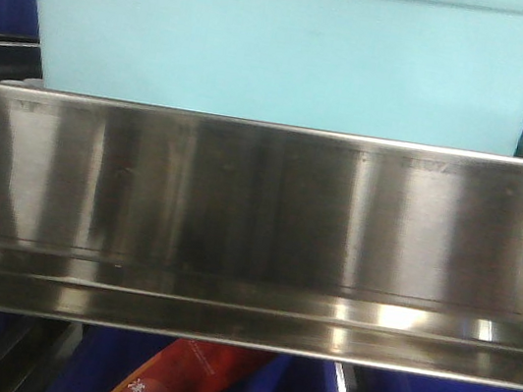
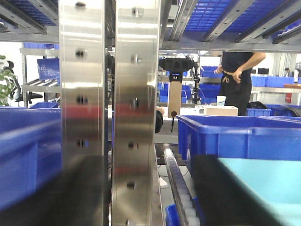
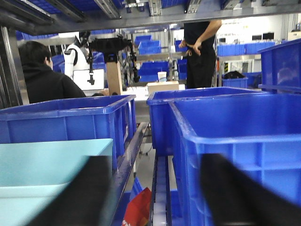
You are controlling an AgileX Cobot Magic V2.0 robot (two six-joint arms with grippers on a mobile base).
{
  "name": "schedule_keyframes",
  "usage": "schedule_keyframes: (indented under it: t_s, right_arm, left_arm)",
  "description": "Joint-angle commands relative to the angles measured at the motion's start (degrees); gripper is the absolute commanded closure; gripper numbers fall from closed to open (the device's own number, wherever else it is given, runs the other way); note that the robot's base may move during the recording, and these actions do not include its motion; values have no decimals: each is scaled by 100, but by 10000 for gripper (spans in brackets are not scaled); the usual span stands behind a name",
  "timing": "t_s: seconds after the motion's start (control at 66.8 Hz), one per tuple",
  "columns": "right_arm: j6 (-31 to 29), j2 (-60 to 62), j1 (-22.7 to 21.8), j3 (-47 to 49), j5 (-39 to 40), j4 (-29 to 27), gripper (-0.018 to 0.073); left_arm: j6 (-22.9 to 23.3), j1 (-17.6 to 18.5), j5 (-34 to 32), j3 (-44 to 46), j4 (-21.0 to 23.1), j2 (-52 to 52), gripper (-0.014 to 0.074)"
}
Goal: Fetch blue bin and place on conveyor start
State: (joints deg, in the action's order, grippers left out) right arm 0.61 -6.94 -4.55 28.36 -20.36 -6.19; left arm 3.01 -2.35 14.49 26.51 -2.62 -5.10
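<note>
The left gripper (image 2: pixel 136 202) has its two dark fingers (image 2: pixel 51 197) set wide apart with nothing clamped between them. The finger at 5 o'clock in the left wrist view lies along the near edge of the blue bin (image 2: pixel 263 183), though the blur hides whether it touches. The right gripper (image 3: pixel 160 197) is spread wide too and grips nothing. Its finger at 7 o'clock in the right wrist view overlaps the bin's side, and the one at 5 o'clock stands in front of a dark blue crate (image 3: pixel 235 136); contact cannot be told. In the front view the bin fills the 12 o'clock half, sitting on the shelf just behind the stainless shelf rail (image 1: pixel 257 225), which runs straight across the middle. A red packet (image 1: pixel 182 382) shows at 6 o'clock under the rail, among more blue crates. Two steel uprights (image 2: pixel 134 94) rise at 12 o'clock in the left wrist view. Beyond the racks, one person in black (image 3: pixel 200 52) stands with hands at the waist, and another (image 3: pixel 42 80) sits at 10 o'clock.
</note>
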Motion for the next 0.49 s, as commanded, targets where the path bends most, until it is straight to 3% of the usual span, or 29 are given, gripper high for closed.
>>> schedule_keyframes:
  t_s: [0.0,0.12,0.269,0.479]
  right_arm:
    - [-26,-242,-5,121,18,29,8]
    - [-26,-507,-5,179,239,299,-10]
    - [-61,-945,210,682,-412,266,-10]
    - [-525,-1875,810,1303,-947,-365,-10]
  left_arm:
    - [-3,42,126,266,89,-220,127]
    - [-3,242,175,407,174,-493,112]
    - [-3,692,950,947,262,-1110,112]
    - [-17,1851,1499,1774,354,-2322,112]
